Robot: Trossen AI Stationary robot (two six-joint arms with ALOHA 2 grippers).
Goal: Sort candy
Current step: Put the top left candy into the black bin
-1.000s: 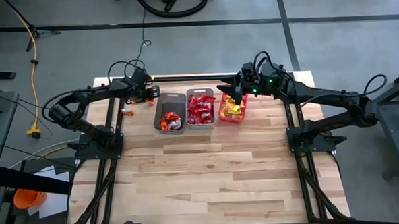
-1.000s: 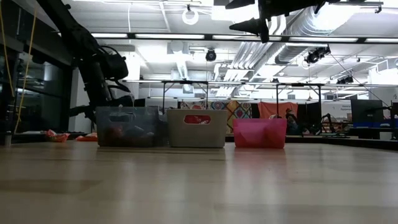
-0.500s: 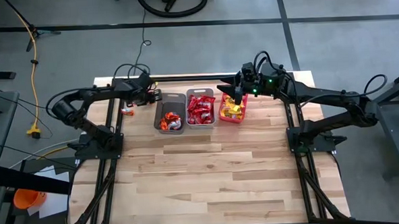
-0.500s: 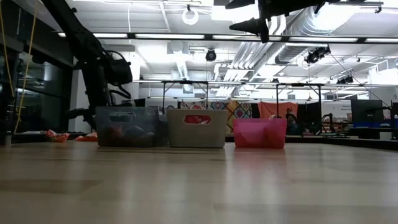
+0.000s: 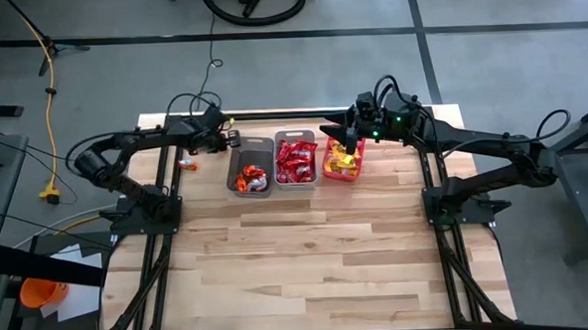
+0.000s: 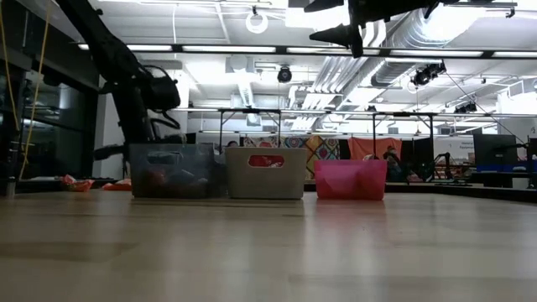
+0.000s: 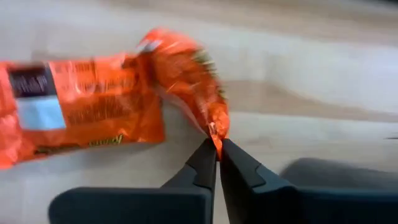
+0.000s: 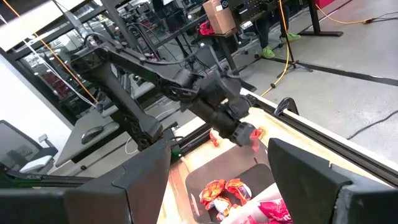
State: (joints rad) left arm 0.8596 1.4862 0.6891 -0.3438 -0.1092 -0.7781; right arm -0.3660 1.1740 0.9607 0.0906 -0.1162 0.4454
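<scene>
Orange foil wrapper (image 7: pixel 186 74) is pinched by one corner between the closed fingertips of the left end effector (image 7: pixel 217 155); the left wrist view shows the sweet hanging off that corner over bare wood, with a second, flat orange packet (image 7: pixel 74 109) lying on the worktop (image 5: pixel 328 253) close by. In the high view the left end effector (image 5: pixel 227 140) sits near the back edge of the worktop, just beside the grey bin (image 5: pixel 251 167), which already holds orange candy (image 5: pixel 249 179). The middle bin (image 5: pixel 296 159) holds red candy, and the pink bin (image 5: pixel 343 160) holds yellow. At least two stray pieces remain on the wood to the left of the bins. The right end effector (image 5: pixel 346 135) hangs above the pink bin with fingers spread wide and nothing between them, as its own wrist view shows. Judged step: transport of an orange sweet to its bin, with sorting nearly complete. Next move probably calls for carrying the piece the short way over the grey bin's rim and opening the fingers there. The corner-only hold looks thin, so a quick swing might shake the wrapper loose. Remaining orange pieces on the worktop would then need picking.
</scene>
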